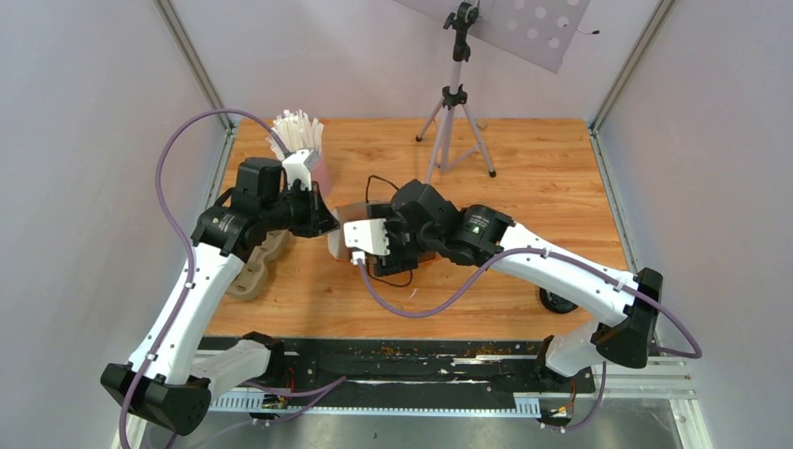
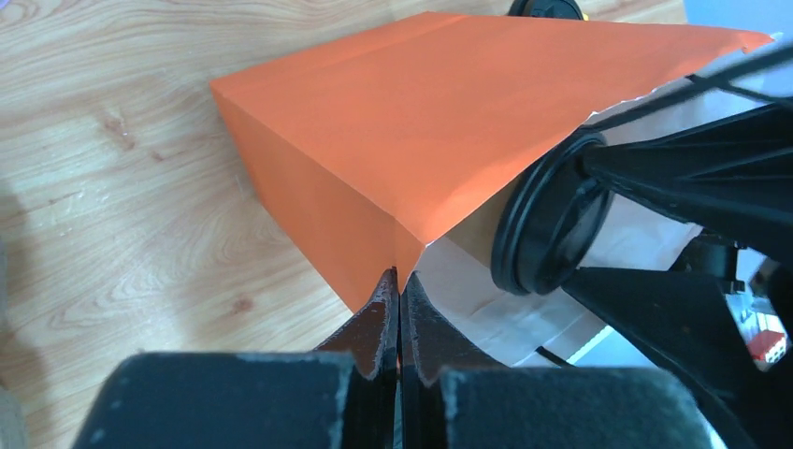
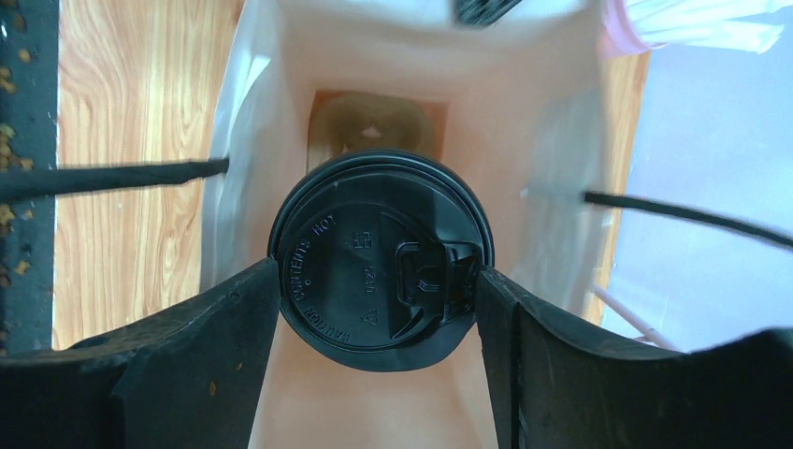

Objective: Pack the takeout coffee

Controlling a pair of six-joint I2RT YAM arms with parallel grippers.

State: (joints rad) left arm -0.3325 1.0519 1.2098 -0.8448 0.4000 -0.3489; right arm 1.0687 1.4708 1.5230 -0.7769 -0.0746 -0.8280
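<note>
**Packing status: insertion stage, not complete.**

My left end effector [image 2: 399, 281] was fully closed, with its jaws pinched on one edge of the mouth of the orange paper bag [image 2: 449, 112]. The bag was white inside and stood upright on the light wooden tabletop [image 2: 122, 187]. This pinch held the mouth open toward my other arm.

My right end effector [image 3: 379, 276] stood wide apart and gripped the takeout coffee [image 3: 374, 243], with one finger against each side of its black round plastic lid [image 2: 547, 224]. Only the lid and part of the tan cup body were visible. The paper cup body pointed into the bag and was mostly hidden behind the lid.

**Done, as far as the views showed:**
- The lid was fitted on the cup.
- The bag mouth was open.
- The takeout coffee was at the opening, with the lid roughly level with the bag's edge.

**Left to do, by my judgement:**
- Advance the cup to the far end of the bag.
- Part the right fingers and draw them clear of the mouth.
- Let go of the bag edge.

A brown shape [image 3: 374, 126] lay at the far end of the bag; I could not identify it. A grey-brown pulp cup tray [image 1: 254, 271] and a pink cup of white sticks [image 1: 299, 131] were outside the bag, near my left arm. I could not tell whether either belonged in the bag.
</note>
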